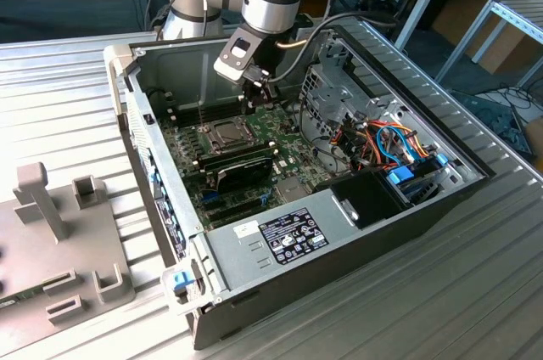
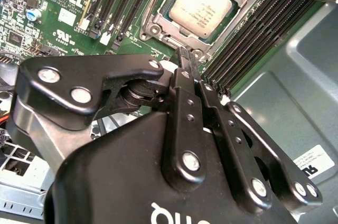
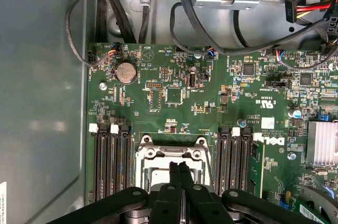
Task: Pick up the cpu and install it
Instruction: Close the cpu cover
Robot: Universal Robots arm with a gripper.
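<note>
One arm reaches into the open case [image 1: 140,122] on the bench [image 1: 68,97] in the exterior view, its gripper [image 1: 256,98] just beyond the socket [image 1: 207,130]. In the second wrist view the cpu [image 2: 200,8] lies flat in the socket, apparently seated, so the fingers [image 2: 185,102] press together, gripping nothing. The first wrist view shows those tips over the socket.

I see a dull silver-grey square metal cpu [image 2: 200,8] with faint dark print, ringed by a bare steel-grey socket frame [image 2: 154,23]. The flat, finely patterned motherboard [image 3: 174,97] is deep green, striped with long black memory slots [image 3: 112,166] tipped in white. My matte black metal gripper [image 2: 187,60] is dotted with shiny silver screws. In the exterior view I note orange and blue cables [image 1: 382,141], a dark grey case [image 1: 382,237] and a ribbed pale silver table [image 1: 76,97].
</note>
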